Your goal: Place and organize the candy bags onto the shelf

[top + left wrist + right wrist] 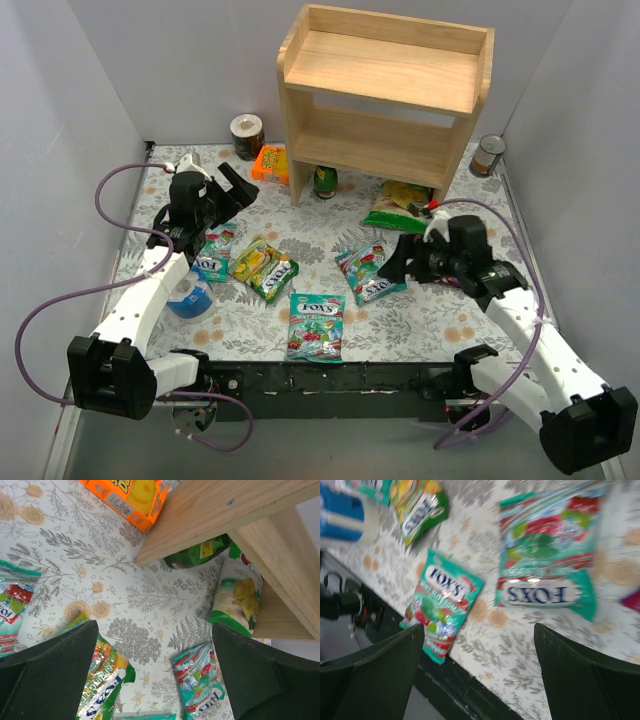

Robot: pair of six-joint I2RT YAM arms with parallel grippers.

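The wooden shelf [385, 90] stands at the back with both tiers bare. Teal candy bags lie on the floral mat at the left [216, 252], the middle right [366, 270] and the front [316, 325]. A yellow-green bag lies between them. My left gripper [235, 185] is open and empty, above the mat left of the shelf; its wrist view shows a yellow-green bag [102, 685] and a teal bag [202, 682] below it. My right gripper [395, 262] is open and empty beside the middle-right teal bag [545, 555], with the front teal bag [442, 602] also below. A magenta scrap [632, 600] shows at the edge.
An orange packet [271, 163] and a tin [247, 135] lie left of the shelf. A green can [326, 181] and a green-and-yellow snack bag [400, 207] sit under the shelf. Another tin [488, 155] stands at the back right. A blue roll [190, 295] sits by the left arm.
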